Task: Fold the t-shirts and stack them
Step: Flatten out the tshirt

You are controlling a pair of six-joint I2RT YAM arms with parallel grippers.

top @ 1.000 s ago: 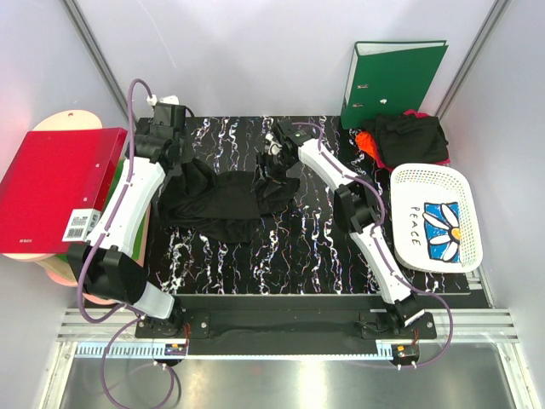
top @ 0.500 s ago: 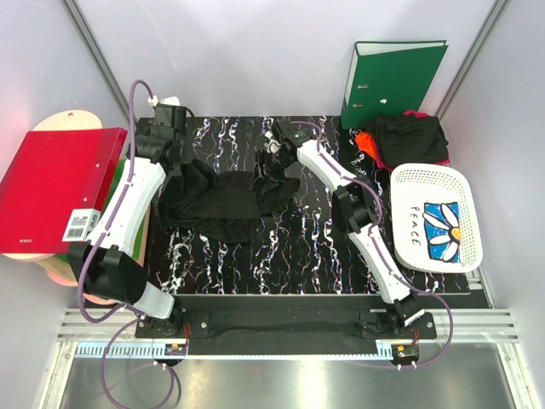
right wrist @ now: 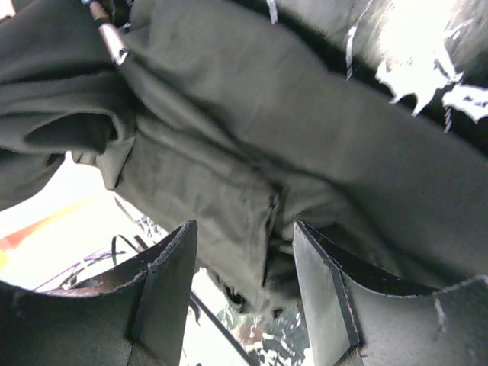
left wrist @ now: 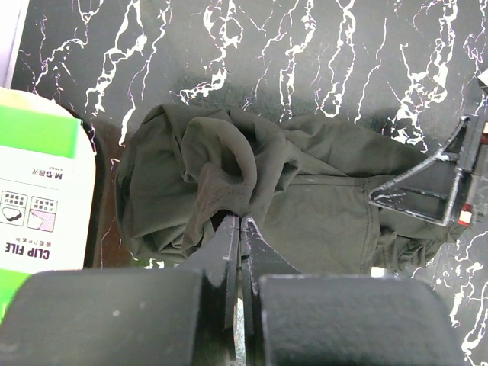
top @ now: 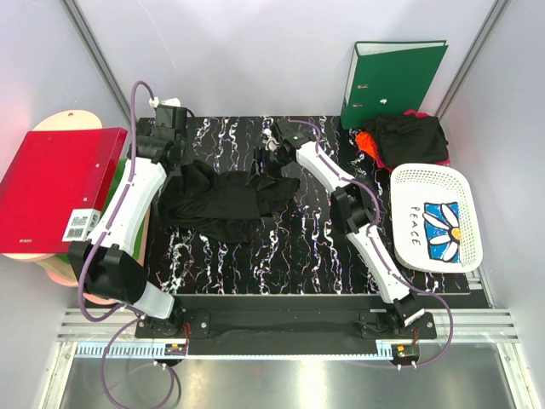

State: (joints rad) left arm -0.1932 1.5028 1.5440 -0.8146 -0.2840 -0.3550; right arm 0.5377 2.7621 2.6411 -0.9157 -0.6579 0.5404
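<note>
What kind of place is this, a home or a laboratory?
Probably a laboratory test booth: plain white walls, two robot arms bolted to a rail, and props like a green binder.

Two readable texts
"PEACE" beside the daisy print (top: 444, 230) in the white basket (top: 430, 174), right; "CLIP FILE", upside down, on the green-white label (left wrist: 42, 194), left edge.

I see the black t-shirt (top: 223, 203) bunched on the marbled table (top: 289, 247), the left gripper (top: 184, 165) at its left end and the right gripper (top: 274, 166) at its right (white basket (top: 410, 177) far right).
</note>
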